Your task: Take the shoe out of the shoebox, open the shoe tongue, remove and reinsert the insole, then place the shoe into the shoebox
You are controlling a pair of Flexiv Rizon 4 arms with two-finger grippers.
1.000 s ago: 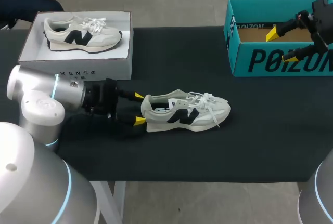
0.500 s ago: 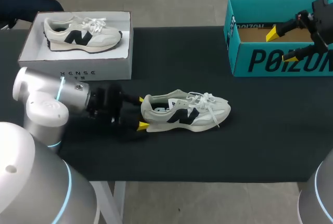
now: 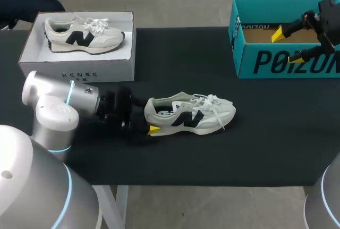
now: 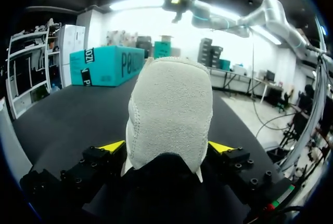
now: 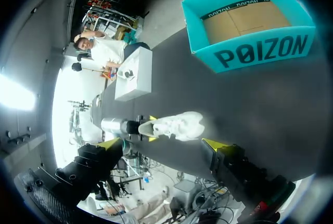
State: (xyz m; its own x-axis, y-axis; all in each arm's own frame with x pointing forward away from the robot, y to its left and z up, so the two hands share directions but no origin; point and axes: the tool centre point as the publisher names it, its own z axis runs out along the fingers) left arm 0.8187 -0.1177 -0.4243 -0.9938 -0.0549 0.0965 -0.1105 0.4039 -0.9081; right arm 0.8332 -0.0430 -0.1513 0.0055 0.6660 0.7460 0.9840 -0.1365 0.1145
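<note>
A cream sneaker (image 3: 188,115) with a black side logo lies on its sole in the middle of the black table, toe to the right. My left gripper (image 3: 149,117) is open at its heel, one yellow fingertip (image 3: 154,129) showing at the near side and the other hidden behind the heel. In the left wrist view the heel (image 4: 169,109) fills the space between the two yellow fingertips (image 4: 112,146) of the gripper (image 4: 166,148). The teal shoebox (image 3: 281,61) stands open at the back right, holding no shoe. Over it hangs my right gripper (image 3: 287,46), open and holding nothing.
A white box (image 3: 79,72) at the back left holds a second sneaker (image 3: 85,33) of the same kind. In the right wrist view the teal shoebox (image 5: 260,52), the sneaker (image 5: 177,125) and the white box (image 5: 132,78) lie ahead of the gripper (image 5: 161,144).
My left gripper has slid to the right along the table until its fingers straddle the sneaker's heel. The sneaker and my right arm have stayed put.
</note>
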